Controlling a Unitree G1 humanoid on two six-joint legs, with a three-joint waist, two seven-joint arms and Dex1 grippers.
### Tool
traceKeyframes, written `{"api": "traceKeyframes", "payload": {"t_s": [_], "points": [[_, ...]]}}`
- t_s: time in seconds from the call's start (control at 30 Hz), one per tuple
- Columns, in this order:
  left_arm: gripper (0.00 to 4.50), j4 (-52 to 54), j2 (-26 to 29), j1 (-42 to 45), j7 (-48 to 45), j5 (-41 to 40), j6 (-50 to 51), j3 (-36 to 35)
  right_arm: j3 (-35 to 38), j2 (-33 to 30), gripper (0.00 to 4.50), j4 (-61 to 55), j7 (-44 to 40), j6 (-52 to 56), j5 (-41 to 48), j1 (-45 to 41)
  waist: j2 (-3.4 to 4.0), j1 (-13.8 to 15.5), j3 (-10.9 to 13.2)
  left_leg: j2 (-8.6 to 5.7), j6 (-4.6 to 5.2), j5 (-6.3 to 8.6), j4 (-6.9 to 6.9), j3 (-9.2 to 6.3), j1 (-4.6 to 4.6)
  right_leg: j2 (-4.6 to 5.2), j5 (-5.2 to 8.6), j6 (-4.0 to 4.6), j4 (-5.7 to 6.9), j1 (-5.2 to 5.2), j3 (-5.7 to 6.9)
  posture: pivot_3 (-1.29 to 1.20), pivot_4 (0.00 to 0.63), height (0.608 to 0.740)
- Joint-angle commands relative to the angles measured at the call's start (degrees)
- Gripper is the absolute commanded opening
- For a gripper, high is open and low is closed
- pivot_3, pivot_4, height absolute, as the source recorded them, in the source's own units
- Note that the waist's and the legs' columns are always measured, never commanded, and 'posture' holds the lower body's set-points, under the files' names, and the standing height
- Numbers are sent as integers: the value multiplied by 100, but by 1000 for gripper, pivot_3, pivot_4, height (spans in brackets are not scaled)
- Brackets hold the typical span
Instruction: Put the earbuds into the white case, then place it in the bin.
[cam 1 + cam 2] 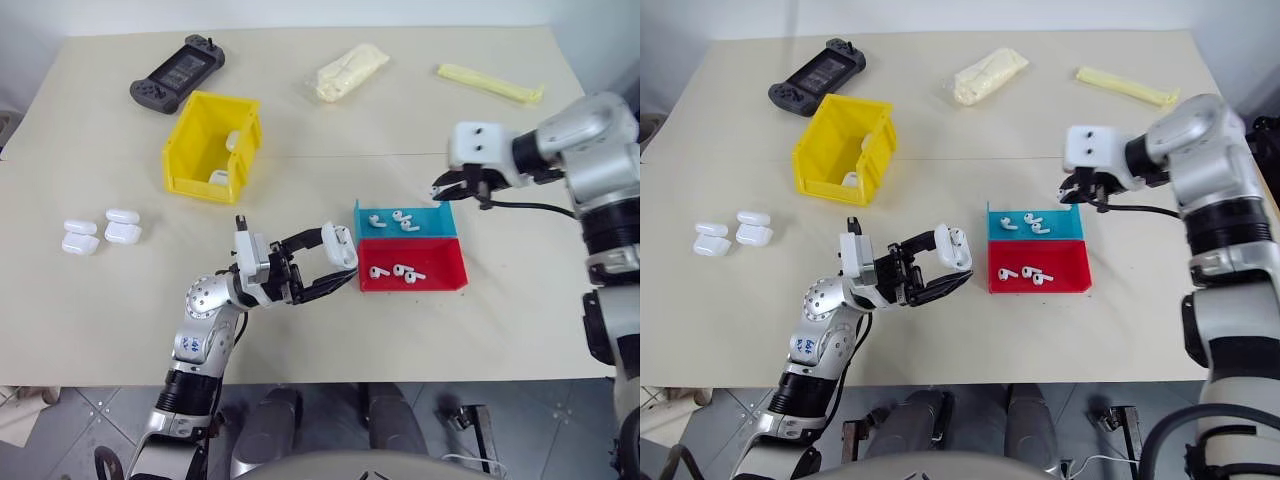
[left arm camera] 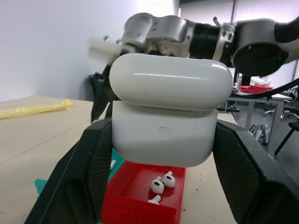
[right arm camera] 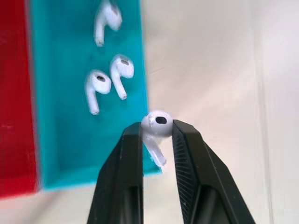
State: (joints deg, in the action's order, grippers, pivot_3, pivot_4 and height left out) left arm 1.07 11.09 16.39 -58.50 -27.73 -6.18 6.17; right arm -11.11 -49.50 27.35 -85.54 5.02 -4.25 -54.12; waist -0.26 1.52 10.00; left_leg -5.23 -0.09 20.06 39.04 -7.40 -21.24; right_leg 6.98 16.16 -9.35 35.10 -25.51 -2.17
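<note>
Jaws pinch earbud [image 3: 158, 123] above teal tray [image 1: 437, 220]; red tray [image 1: 445, 270] adjacent.

You will find no text, label, brand name, number or sign that can be read anywhere in these views. A small blue mark sits on the robot's left forearm [image 1: 190, 346], near you at the table's front edge, but it is too small to read.

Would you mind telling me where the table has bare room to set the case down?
Free: the near strip in front of the red tray, and the stretch between the yellow bin and the spare cases. Crowded: around both trays, under the grippers.
</note>
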Motion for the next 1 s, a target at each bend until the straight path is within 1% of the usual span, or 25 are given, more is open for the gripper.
{"api": "traceKeyframes", "payload": {"t_s": [0.03,0.1,0.17,0.23,0.3,0.37,0.5,0.6,0.67,0.8,1.0], "points": [[2828,-137,-135,245,-170,-64,-94,87,898,-224,500,-1187,-54,679,1040,902,0,1,0,-2,3,1,3,0,1,3,0,0,-3,0,-1,0,150,740],[2828,-349,-168,392,-271,-43,-141,79,1544,-114,500,-1894,258,1163,1737,1623,0,-2,0,-4,5,2,5,8,2,11,-3,-7,-3,-2,0,0,150,740],[2828,-554,-188,509,-335,-34,-190,28,1935,-14,500,-2434,480,1500,2218,2115,1,-24,-1,-3,5,2,6,14,4,11,-4,-8,1,-5,-2,0,150,740],[2828,-726,-238,637,-410,-64,-221,-1,2416,377,500,-3131,1062,2282,2983,2553,3,-50,-2,2,5,2,5,20,9,7,-5,-8,4,-5,-5,0,150,740],[2828,-824,-281,720,-503,-98,-213,9,2831,781,500,-3955,1624,3178,3985,2976,3,-42,-2,7,4,2,5,19,11,2,-5,-8,7,-6,-6,0,150,740],[2828,-880,-309,772,-580,-117,-187,15,3138,1168,500,-4536,2305,3984,4982,3165,3,-24,-2,7,4,2,7,16,10,3,-5,-8,7,-6,-7,0,150,740],[2828,-927,-345,847,-668,-140,-112,-4,3385,1724,500,-5221,3502,4771,6455,3413,3,16,-2,-6,6,2,11,12,9,16,-5,-9,7,-4,-5,0,150,740],[2828,-945,-381,891,-718,-147,-44,20,3261,2159,500,-5627,4266,4876,7219,3651,3,11,-2,-6,6,2,10,1,8,17,-5,-9,1,2,4,0,150,740],[2828,-965,-415,927,-728,-141,1,35,3063,2360,500,-5826,4570,4822,7402,3792,3,-1,-2,-8,9,3,10,4,7,19,-6,-10,6,1,3,0,150,740],[2828,-1010,-474,978,-741,-121,14,21,2844,2426,500,-5924,4862,4700,7498,3922,3,-8,-2,-8,10,3,10,4,8,17,-6,-10,5,1,3,0,150,740],[2828,-1066,-553,1013,-747,-95,-30,8,2537,2428,500,-5840,4908,4400,7275,4112,3,-13,-2,-8,10,3,10,6,9,16,-6,-10,10,1,3,0,150,740]]}}
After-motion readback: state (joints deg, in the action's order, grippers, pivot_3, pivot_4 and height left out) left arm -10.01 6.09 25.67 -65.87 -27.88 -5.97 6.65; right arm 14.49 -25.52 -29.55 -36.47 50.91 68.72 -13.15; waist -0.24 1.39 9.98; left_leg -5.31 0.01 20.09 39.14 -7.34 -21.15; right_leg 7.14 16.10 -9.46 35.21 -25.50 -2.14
